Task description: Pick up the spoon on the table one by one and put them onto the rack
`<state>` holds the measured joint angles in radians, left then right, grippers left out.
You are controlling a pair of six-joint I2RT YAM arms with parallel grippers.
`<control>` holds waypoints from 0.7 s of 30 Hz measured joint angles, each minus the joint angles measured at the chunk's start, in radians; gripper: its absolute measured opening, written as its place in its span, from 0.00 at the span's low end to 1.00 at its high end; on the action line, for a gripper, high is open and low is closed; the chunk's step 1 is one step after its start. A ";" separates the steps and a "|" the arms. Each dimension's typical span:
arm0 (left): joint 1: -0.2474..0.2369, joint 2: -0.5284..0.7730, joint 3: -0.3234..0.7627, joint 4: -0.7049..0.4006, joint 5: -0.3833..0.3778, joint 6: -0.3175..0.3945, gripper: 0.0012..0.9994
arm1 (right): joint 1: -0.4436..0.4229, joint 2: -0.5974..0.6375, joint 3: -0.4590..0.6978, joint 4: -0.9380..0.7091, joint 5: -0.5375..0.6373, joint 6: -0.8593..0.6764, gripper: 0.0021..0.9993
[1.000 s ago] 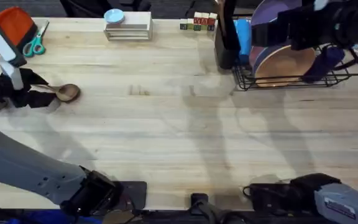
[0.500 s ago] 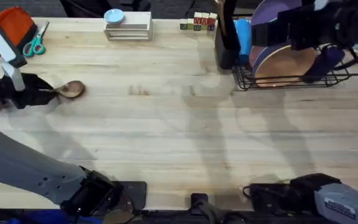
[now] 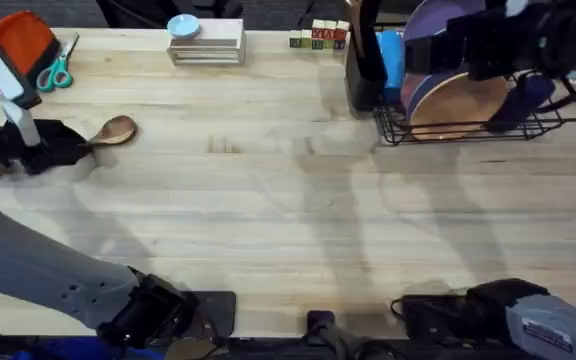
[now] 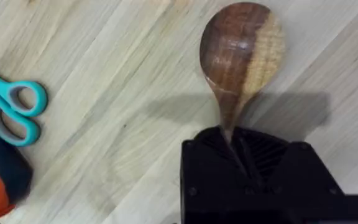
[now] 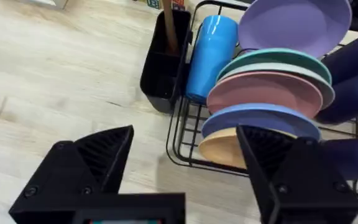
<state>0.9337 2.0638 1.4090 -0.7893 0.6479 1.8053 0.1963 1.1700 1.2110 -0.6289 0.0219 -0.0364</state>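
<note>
Spoon [image 3: 115,129]: brown wood, oval bowl, at the far left of the table [image 3: 268,200], bowl pointing toward the middle; its shadow falls on the planks beneath it in the left wrist view. Handle runs back into the left gripper [image 3: 56,146], whose black fingers [image 4: 263,155] are closed narrowly on the neck just behind the bowl [image 4: 241,46].

Second spoon handle [image 5: 168,25]: upright in the tall black utensil holder [image 5: 160,74] at the left side of the rack [image 3: 468,125].

Rack: black wire, far right of the table, carrying purple [image 5: 294,25], teal, pink [image 5: 266,93], blue and tan plates on edge, with a blue cup [image 5: 207,56] beside the holder.

Right gripper [image 5: 185,168]: above the table just before the rack, fingers spread wide, holding nothing.

Teal-handled scissors [image 3: 58,70]: far left corner, beside an orange object [image 3: 23,38], apart from the spoon.

White stacked stand [image 3: 206,45]: far edge, centre-left.
</note>
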 joint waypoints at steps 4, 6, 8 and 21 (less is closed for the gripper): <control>0.000 0.006 0.001 -0.009 0.018 0.000 0.04 | 0.000 0.000 0.000 0.000 0.000 0.000 1.00; 0.000 0.008 0.003 -0.014 0.022 0.001 0.04 | 0.000 0.000 0.000 0.000 0.000 0.000 1.00; 0.000 0.011 0.005 -0.019 0.029 0.001 0.04 | 0.000 0.000 0.000 0.000 0.000 0.000 1.00; -0.055 0.011 -0.005 -0.072 0.068 0.000 0.04 | 0.000 0.000 0.000 0.000 0.000 -0.002 1.00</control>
<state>0.8785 2.0747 1.4040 -0.8611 0.7161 1.8058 0.1963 1.1699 1.2110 -0.6289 0.0223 -0.0381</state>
